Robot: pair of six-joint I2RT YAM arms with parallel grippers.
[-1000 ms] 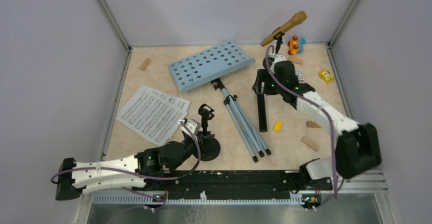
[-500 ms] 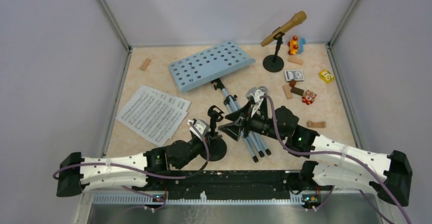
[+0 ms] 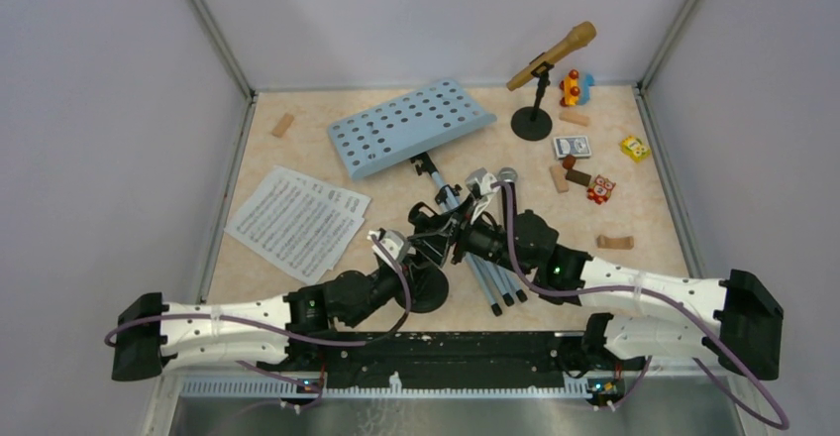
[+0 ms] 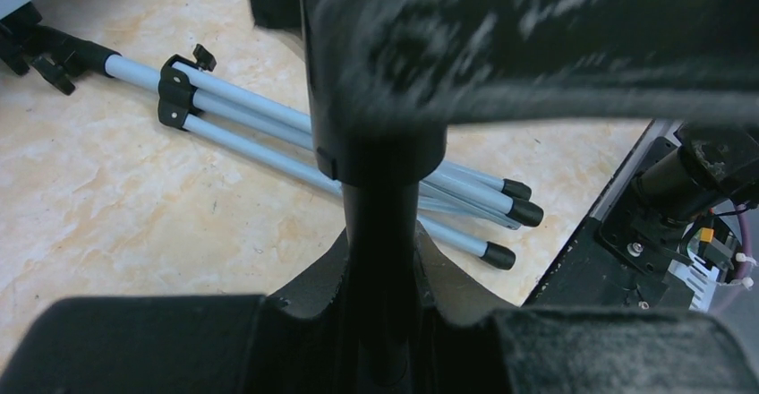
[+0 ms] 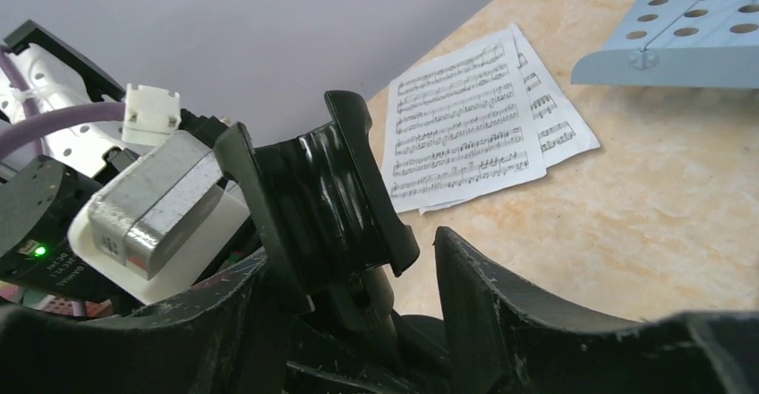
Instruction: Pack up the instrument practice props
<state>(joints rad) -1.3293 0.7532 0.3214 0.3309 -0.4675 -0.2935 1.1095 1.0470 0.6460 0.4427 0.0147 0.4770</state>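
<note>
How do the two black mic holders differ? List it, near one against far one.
The far mic holder carries the gold microphone; the near mic holder has an empty clip. The far one stands free; the near one has the left gripper shut on its stem and the right gripper around its clip. Both are black and round-based.

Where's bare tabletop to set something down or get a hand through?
Free: the strip between wooden block, music desk and music sheets; also the patch bounded by the desk, gold microphone's base, card box and tripod legs. Crowded: around the black mic holder centre-front, and the toys far right.
</note>
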